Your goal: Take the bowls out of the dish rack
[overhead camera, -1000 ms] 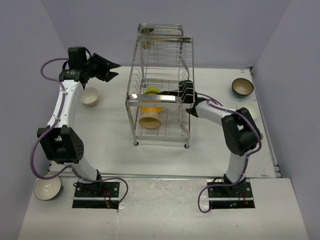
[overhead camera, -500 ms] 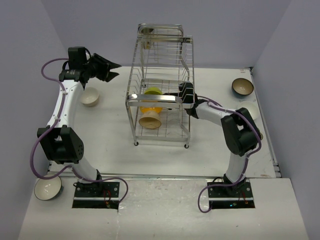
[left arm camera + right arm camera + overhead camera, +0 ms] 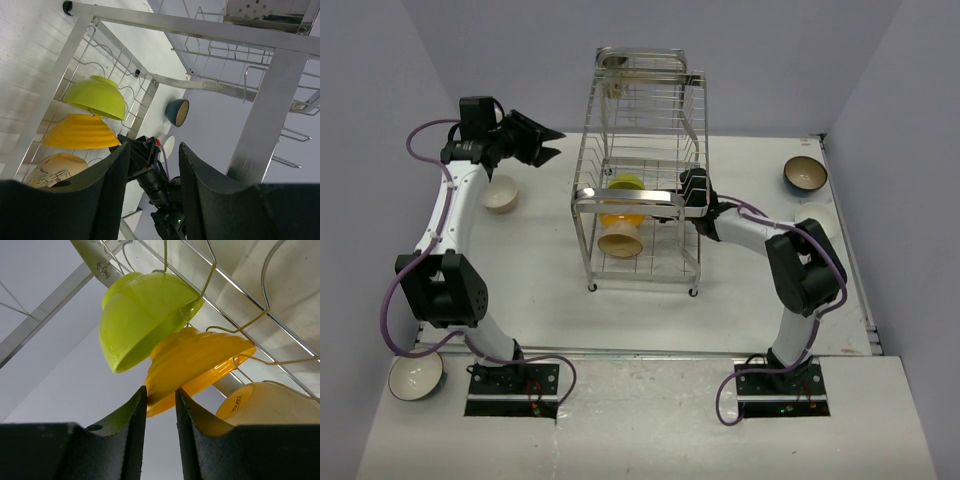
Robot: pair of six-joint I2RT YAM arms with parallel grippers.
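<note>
The chrome dish rack (image 3: 640, 130) stands mid-table. Its lower tier holds a green bowl (image 3: 626, 183), an orange bowl (image 3: 618, 214) and a beige bowl (image 3: 620, 240) on edge. My right gripper (image 3: 672, 198) reaches into the rack from the right. In the right wrist view it (image 3: 160, 394) is closing on the rim of the orange bowl (image 3: 200, 365), below the green bowl (image 3: 140, 320) and next to the beige bowl (image 3: 270, 405). My left gripper (image 3: 552, 144) is open and empty, raised left of the rack. Its wrist view shows the green bowl (image 3: 97, 97) and the orange bowl (image 3: 80, 132).
A beige bowl (image 3: 500, 194) lies on the table under the left arm. A dark blue bowl (image 3: 804, 174) sits at the far right with a white one (image 3: 827, 216) nearer. Another bowl (image 3: 415, 376) sits off the table at the front left. Something rests on the rack's top tier (image 3: 613, 62).
My right gripper has moved a little down and towards the front in the rack, up to the orange bowl. My left gripper has shifted slightly right towards the rack.
</note>
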